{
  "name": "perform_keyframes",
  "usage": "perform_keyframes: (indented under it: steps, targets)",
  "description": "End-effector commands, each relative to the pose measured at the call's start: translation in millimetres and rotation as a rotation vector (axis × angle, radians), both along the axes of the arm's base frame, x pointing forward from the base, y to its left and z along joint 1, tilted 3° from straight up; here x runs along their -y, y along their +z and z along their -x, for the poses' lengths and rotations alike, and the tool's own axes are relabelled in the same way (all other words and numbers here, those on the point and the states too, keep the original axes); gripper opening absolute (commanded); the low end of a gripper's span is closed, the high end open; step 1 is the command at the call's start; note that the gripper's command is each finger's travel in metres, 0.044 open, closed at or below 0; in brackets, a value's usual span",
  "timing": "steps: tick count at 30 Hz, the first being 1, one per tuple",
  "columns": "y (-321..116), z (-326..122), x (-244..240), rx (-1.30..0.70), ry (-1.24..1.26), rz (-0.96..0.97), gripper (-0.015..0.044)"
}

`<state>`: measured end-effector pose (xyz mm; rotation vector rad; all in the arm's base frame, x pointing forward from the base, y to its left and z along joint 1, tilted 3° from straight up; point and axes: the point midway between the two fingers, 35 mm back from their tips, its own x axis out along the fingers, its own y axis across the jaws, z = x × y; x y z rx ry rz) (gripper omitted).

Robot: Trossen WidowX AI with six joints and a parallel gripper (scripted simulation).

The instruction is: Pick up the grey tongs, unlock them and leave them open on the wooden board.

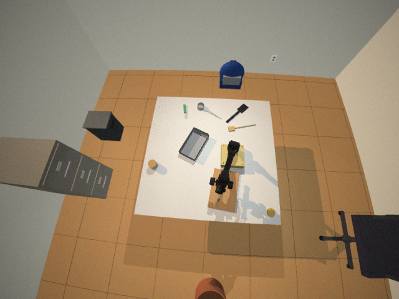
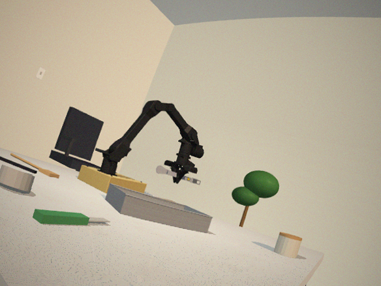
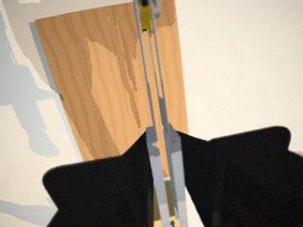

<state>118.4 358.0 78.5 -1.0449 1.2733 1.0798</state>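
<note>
The grey tongs [image 2: 194, 180] [image 3: 146, 23] are held in the air by my gripper [image 2: 177, 180] [image 3: 156, 132], which is shut on them around the middle of their arms. In the wrist view the two arms lie close together, with the yellow part near the top edge. In the exterior view the tongs look roughly level, with the broad tips to the left and the hinge end to the right. The wooden board [image 1: 231, 203] [image 3: 73, 71] lies below the gripper and tongs. The roasting tin [image 2: 165, 212] is empty. In the top view the arm hides most of the tongs.
The arm's yellow base [image 1: 240, 164] [image 2: 93, 178] stands just behind the board. A cup with an orange top [image 1: 152, 163] [image 2: 287, 246] stands at the left of the table in the top view, and a round yellow object [image 1: 270, 212] at the lower right. Several utensils lie at the back.
</note>
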Motion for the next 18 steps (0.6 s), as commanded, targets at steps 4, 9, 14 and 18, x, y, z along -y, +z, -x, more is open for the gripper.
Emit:
perform_keyframes:
  steps: [4, 9, 14, 18]
  targets:
    - [3.3, -1.4, -3.3, 0.014, -0.010, -0.118, -0.0150]
    - [4.0, -2.9, -5.7, 0.027, -0.018, -0.207, -0.0150]
    - [5.5, -4.2, -7.4, 0.041, -0.024, -0.296, -0.0150]
    - [7.4, -5.0, -8.1, 0.053, -0.028, -0.367, -0.0150]
